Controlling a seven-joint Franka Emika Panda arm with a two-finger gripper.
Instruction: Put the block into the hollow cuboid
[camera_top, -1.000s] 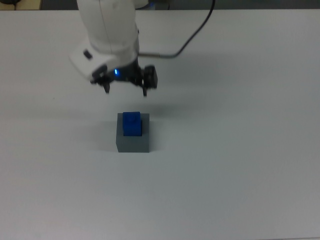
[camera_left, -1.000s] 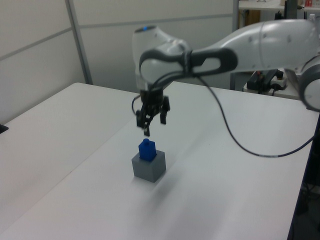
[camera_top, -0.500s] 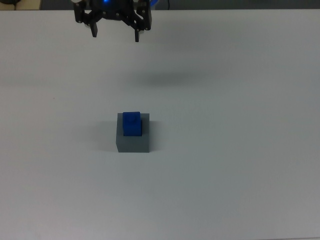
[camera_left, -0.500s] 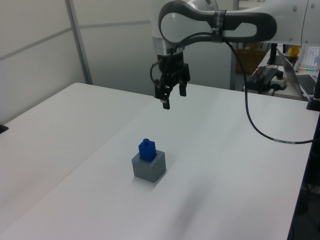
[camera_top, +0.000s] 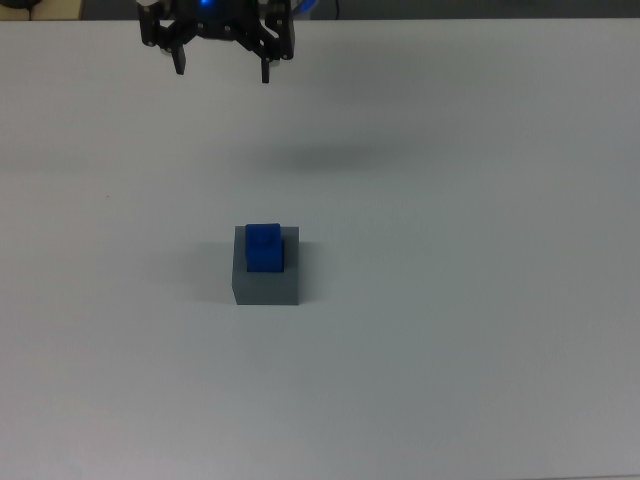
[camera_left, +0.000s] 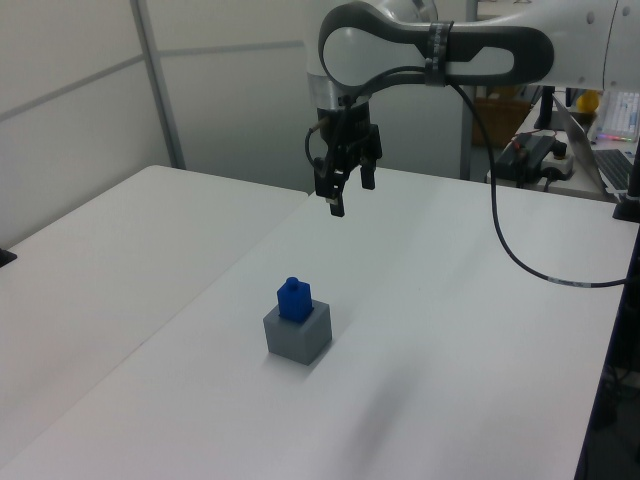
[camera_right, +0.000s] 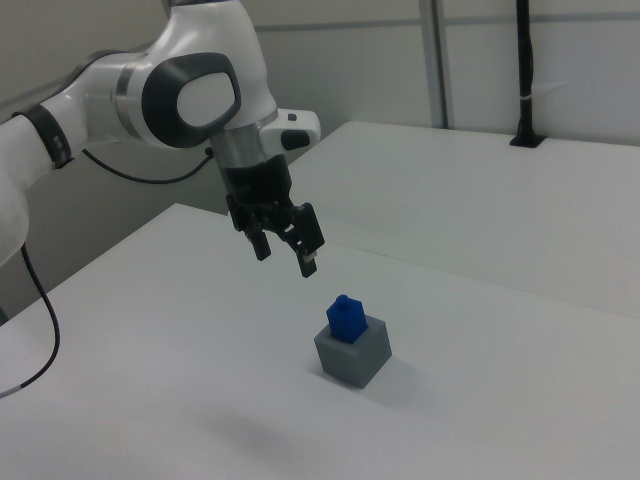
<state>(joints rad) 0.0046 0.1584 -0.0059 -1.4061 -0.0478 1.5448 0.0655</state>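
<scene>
Since the block (camera_left: 293, 299) already stands in the recess of the hollow cuboid (camera_left: 298, 335), its lower part sunk inside and its upper part poking above the grey rim, the task looks essentially done. Both sit together near the middle of the white counter (camera_left: 450, 330), the block upright and perhaps a touch tilted in the left view. High above and well apart from them hangs the gripper (camera_left: 343, 182), its fingers (camera_right: 310, 262) spread and holding nothing. Seen from the top view, the gripper (camera_top: 222, 50) is at the far edge, away from the cuboid (camera_top: 267, 283). Nothing seems left to do, unless the block (camera_right: 346, 319) is meant to sit deeper, which cannot be judged.
</scene>
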